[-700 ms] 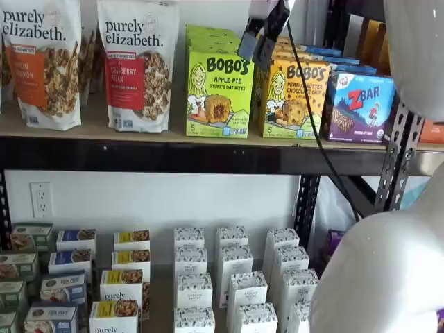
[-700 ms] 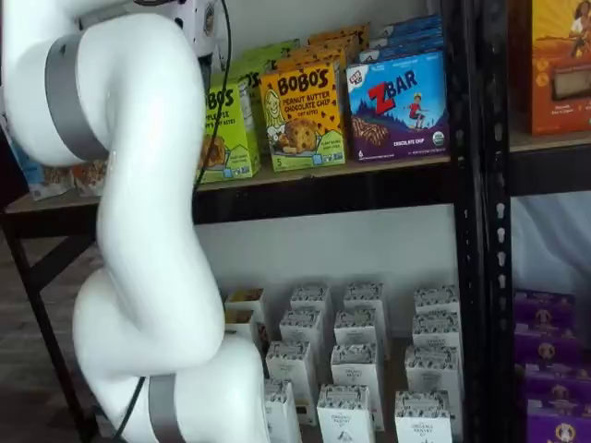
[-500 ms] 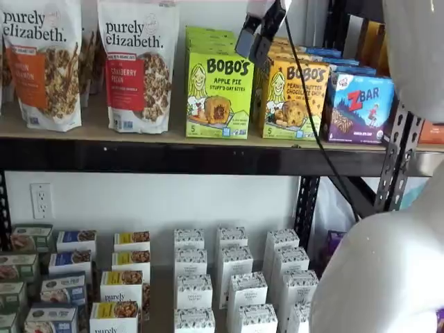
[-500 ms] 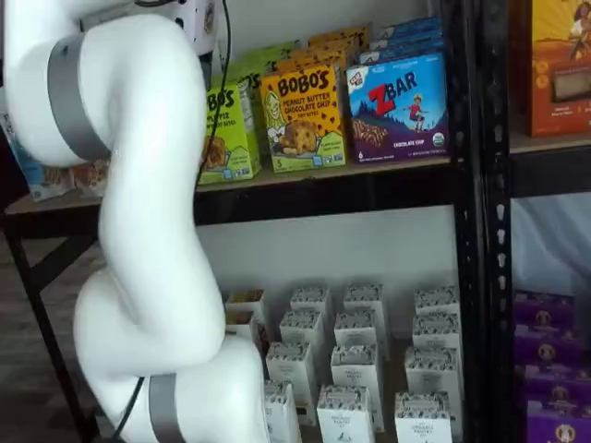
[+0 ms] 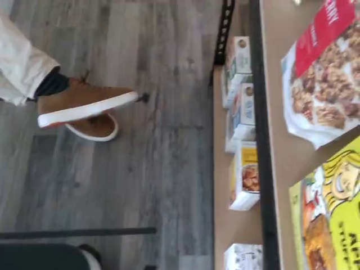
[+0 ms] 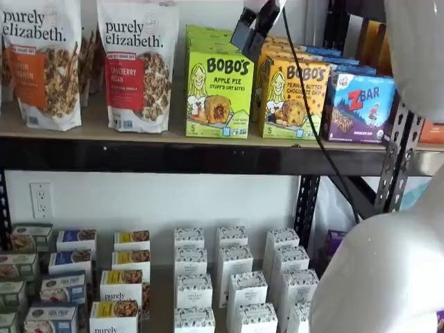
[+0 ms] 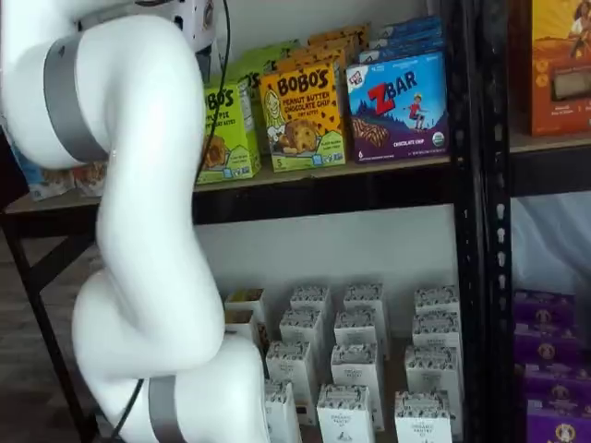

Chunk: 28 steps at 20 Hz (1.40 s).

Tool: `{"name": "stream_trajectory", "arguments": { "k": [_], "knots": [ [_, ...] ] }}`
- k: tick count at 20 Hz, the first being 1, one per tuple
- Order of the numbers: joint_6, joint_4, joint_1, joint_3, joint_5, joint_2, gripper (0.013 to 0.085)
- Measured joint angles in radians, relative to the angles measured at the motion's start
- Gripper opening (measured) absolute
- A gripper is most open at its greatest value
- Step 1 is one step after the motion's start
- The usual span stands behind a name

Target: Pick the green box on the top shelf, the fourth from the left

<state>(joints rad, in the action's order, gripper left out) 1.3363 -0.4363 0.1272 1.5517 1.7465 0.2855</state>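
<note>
The green box [image 6: 218, 94] is a lime Bobo's Apple Pie carton standing at the front of a row of like cartons on the top shelf [image 6: 139, 155]. It also shows in a shelf view [image 7: 226, 125], partly behind my arm, and its face shows in the wrist view [image 5: 332, 225]. My gripper [image 6: 248, 35] hangs from above in front of the green row's upper right corner. Its two black fingers show a small gap and hold nothing. In a shelf view my white arm [image 7: 138, 231] hides the gripper.
Purely Elizabeth granola bags [image 6: 137, 66] stand left of the green box. A yellow-orange Bobo's box [image 6: 295, 97] and a blue ZBar box [image 6: 359, 107] stand to its right. Small cartons [image 6: 194, 277] fill the lower shelf. A person's brown shoe [image 5: 84, 104] is on the floor.
My gripper has risen and shifted slightly left, from beside the green box's upper right to above its top corner. The boxes have not moved.
</note>
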Motion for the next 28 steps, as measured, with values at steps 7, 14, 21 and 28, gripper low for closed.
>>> {"name": "stream_trajectory", "arguments": {
  "k": [7,14,21,28],
  "knots": [
    [-0.005,0.001,0.019,-0.074,-0.138,0.042,0.0850],
    [0.004,0.006,0.019,-0.079,-0.193,0.026,0.0850],
    [0.008,0.007,0.017,-0.054,-0.216,-0.006,0.0850],
    [0.012,0.020,0.017,-0.025,-0.227,-0.041,0.0850]
  ]
}}
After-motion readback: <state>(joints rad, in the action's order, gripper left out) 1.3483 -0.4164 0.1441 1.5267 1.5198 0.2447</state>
